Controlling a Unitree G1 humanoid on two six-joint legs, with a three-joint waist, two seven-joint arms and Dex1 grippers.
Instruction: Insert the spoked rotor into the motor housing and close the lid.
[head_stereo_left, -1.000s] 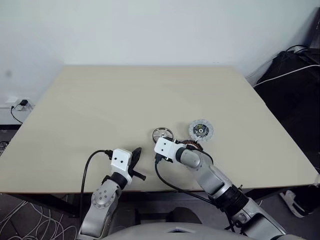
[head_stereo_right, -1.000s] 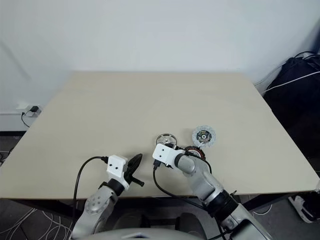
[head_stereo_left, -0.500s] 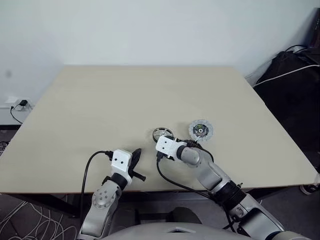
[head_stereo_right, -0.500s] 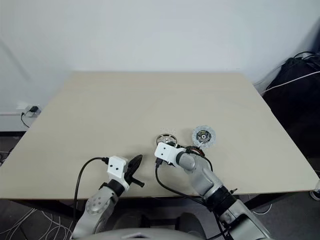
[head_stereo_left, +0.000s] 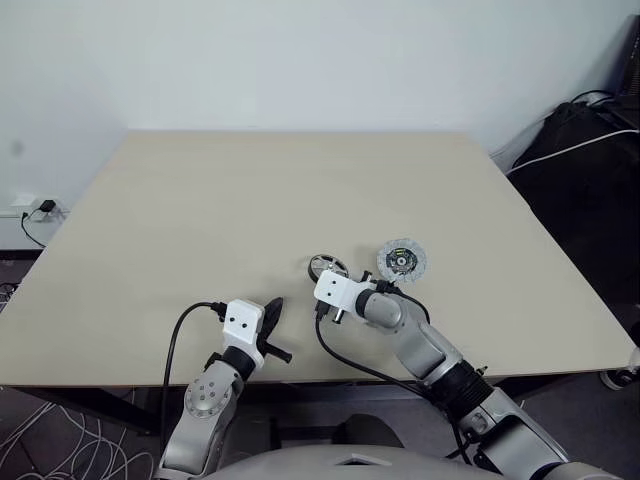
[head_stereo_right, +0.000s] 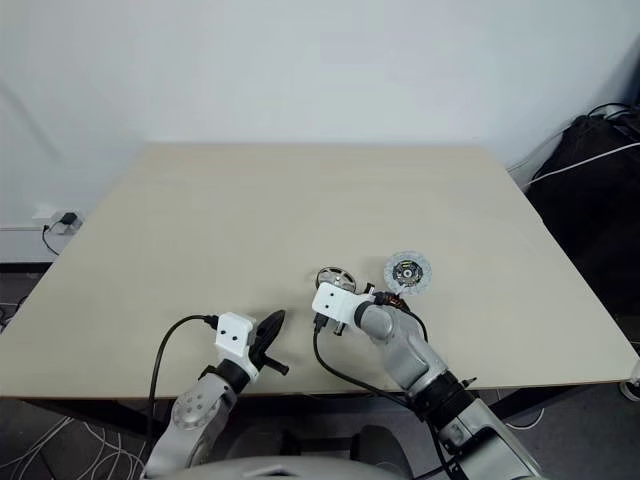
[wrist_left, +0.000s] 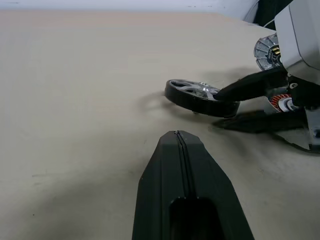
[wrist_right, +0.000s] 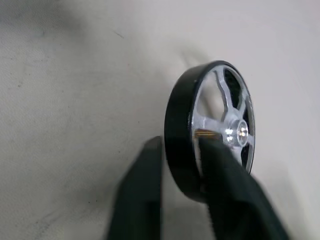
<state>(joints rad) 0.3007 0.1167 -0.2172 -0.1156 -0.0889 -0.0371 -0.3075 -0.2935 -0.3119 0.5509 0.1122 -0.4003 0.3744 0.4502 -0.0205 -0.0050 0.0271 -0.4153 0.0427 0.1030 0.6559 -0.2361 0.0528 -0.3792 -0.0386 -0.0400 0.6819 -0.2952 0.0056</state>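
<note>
Three parts sit toward the table's near edge, right of centre: rotor, housing just beside it to the right and mostly behind your right wrist, lid next along toward the right edge. Your right gripper has its fingers straddling the rotor's rim, one outside the dark band, one inside among the spokes, apparently closed on it; the rotor looks tipped up on that side. Left gripper is shut, empty, parked near the near edge, well apart from the parts. Rotor reads as stiff metal, light, polished and likely slippery; the rim pinch is a narrow hold, so it could pivot when lifted. Thin spokes are best left alone. Housing is close, so the carry is short, but the lid lies just beyond it; watch your wrist and cable don't sweep either one.
</note>
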